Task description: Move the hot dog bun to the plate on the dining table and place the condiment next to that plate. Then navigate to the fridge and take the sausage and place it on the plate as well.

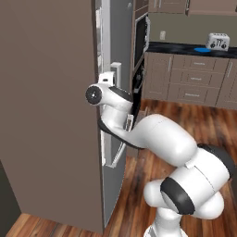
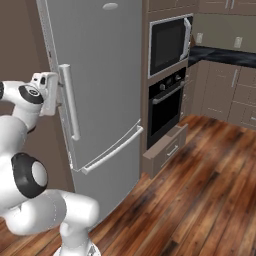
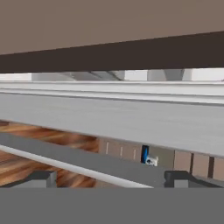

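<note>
I face the tall grey fridge [image 2: 105, 75], whose vertical upper door handle [image 2: 70, 105] has my gripper [image 2: 54, 86] at its top end. In the left base view my gripper [image 1: 111, 76] reaches the handle [image 1: 116, 70] from the door's free-edge side. In the hand view the gripper [image 3: 109, 179] is open, its fingertips [image 3: 43, 177] wide apart, and the pale handle bar [image 3: 65, 164] crosses between them. A pale strip shows along the door's edge. The hot dog bun, condiment, plate, dining table and sausage are out of view.
Right of the fridge stand a built-in microwave [image 2: 170, 45] and oven [image 2: 167, 107], with a drawer [image 2: 167, 147] pulled out below. A dark counter carries a toaster [image 1: 217, 41] at the far right. Wooden floor [image 2: 200, 200] spreads to the right.
</note>
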